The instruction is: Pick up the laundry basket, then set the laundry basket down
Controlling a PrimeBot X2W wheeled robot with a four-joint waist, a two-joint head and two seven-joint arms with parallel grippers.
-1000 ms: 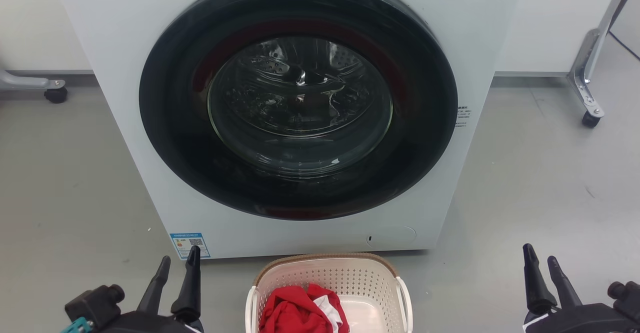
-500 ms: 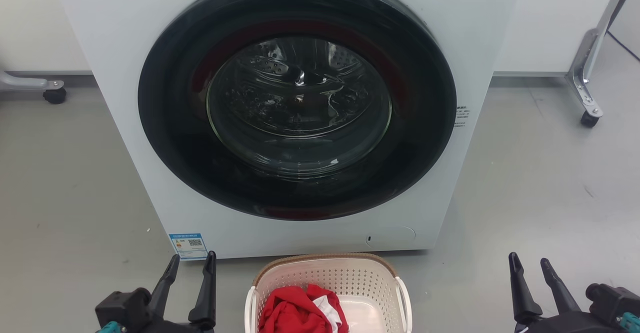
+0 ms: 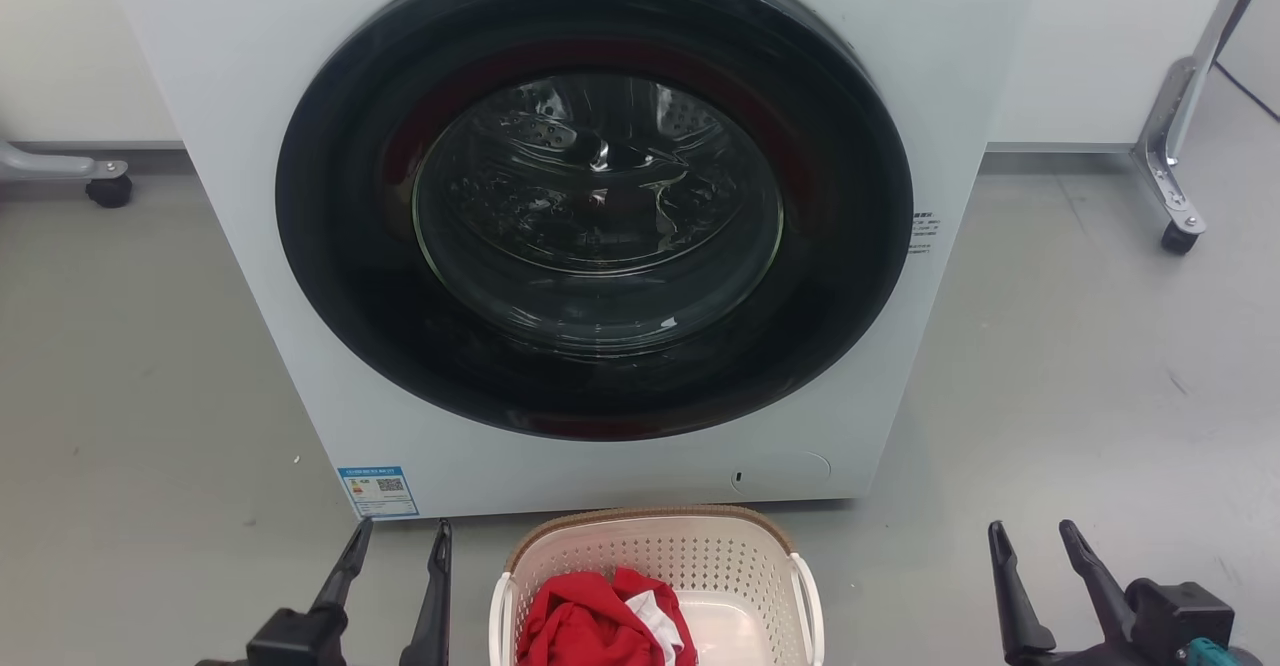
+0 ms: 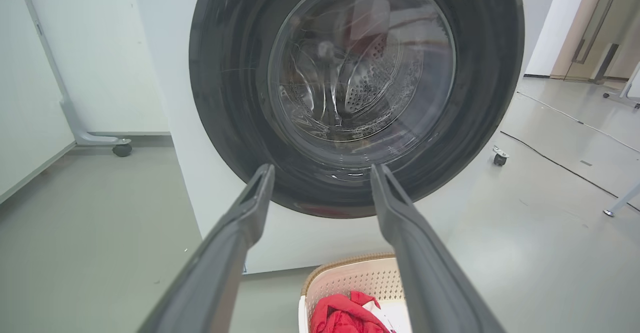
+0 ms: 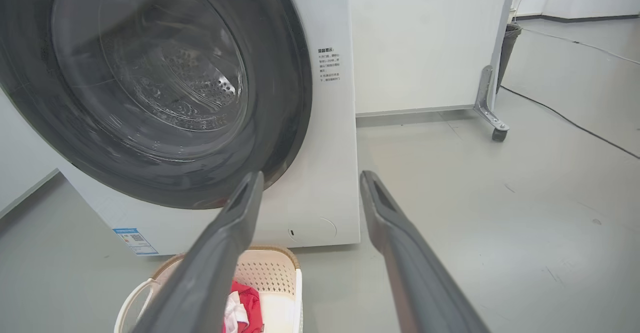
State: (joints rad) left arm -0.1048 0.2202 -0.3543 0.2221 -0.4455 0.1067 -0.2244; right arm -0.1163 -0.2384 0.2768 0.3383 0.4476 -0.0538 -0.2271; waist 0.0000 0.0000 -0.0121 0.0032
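The left gripper [image 3: 403, 528] stands with its two dark fingers spread apart and nothing between them, pointing up the head view just to the left of the laundry basket [image 3: 700, 551]. The right gripper [image 3: 1032, 528] is spread the same way and also holds nothing, but it is well apart from the basket on the other side. Against half a second ago, both grippers sit closer in toward the basket and lower in the head view, while the basket and the machine have not shifted.

The basket rests on the grey floor [image 3: 1080, 366] between the grippers, its brown rim just in front of the washing machine [image 3: 250, 96]. A red garment [image 3: 590, 621] lies bunched in its left half with a bit of white cloth [image 3: 655, 616] against it.

Low on the machine's front, left of the basket, is a blue sticker [image 3: 378, 489] with a QR code; its print is too small to read. A round flap [image 3: 785, 471] sits low on the right. The big dark door [image 3: 340, 246] is shut, and the steel drum shows through its glass [image 3: 600, 206]. Right of the door runs a block of small writing [image 3: 924, 233], which cannot be read.

Beyond, a castor [image 3: 100, 186] on a grey leg stands at the left wall and a metal leg on a castor [image 3: 1180, 236] at the right.
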